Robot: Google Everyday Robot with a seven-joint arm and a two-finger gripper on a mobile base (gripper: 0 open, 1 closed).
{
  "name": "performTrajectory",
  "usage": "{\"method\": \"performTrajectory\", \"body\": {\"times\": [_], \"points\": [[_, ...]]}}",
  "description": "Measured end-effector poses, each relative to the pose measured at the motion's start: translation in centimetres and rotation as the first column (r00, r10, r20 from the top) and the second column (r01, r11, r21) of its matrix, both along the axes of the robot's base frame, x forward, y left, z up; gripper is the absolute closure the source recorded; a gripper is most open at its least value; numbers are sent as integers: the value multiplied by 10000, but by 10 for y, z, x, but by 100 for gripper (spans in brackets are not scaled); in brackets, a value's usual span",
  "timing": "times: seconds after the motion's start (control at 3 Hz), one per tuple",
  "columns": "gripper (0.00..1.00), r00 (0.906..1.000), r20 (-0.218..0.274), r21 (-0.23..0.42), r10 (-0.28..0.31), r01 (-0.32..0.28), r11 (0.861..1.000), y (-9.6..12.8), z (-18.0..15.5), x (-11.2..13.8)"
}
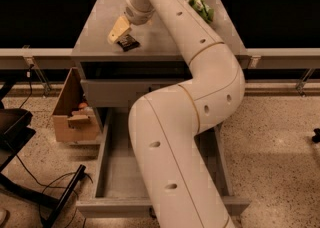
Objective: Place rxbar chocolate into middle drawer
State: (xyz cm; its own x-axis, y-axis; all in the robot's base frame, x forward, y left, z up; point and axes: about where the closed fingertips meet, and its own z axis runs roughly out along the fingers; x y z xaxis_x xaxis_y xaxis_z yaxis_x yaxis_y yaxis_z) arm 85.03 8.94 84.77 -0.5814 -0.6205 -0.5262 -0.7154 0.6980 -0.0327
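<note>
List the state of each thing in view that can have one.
rxbar chocolate, lying flat on the cabinet top
gripper, low over the top, beside the bar
middle drawer, pulled open
green snack bag, lying on the top
cardboard box, open, on the floor

The white arm (190, 122) stands up from the near edge, bends right at the elbow, then stretches away to the upper left, where its gripper (119, 29) points down-left.

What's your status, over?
Copy: gripper low over cabinet top, beside rxbar chocolate. Bar lying flat there. Below, middle drawer open; arm spans over it.
</note>
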Motion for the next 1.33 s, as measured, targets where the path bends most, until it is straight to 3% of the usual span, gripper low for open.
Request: {"method": "performTrajectory", "body": {"times": [0.33,1.33], "points": [[14,9992,-391,-472,-62,43,9989,5,-24,0],[83,9986,-526,-578,-44,14,9983,8,-14,-4]]}}
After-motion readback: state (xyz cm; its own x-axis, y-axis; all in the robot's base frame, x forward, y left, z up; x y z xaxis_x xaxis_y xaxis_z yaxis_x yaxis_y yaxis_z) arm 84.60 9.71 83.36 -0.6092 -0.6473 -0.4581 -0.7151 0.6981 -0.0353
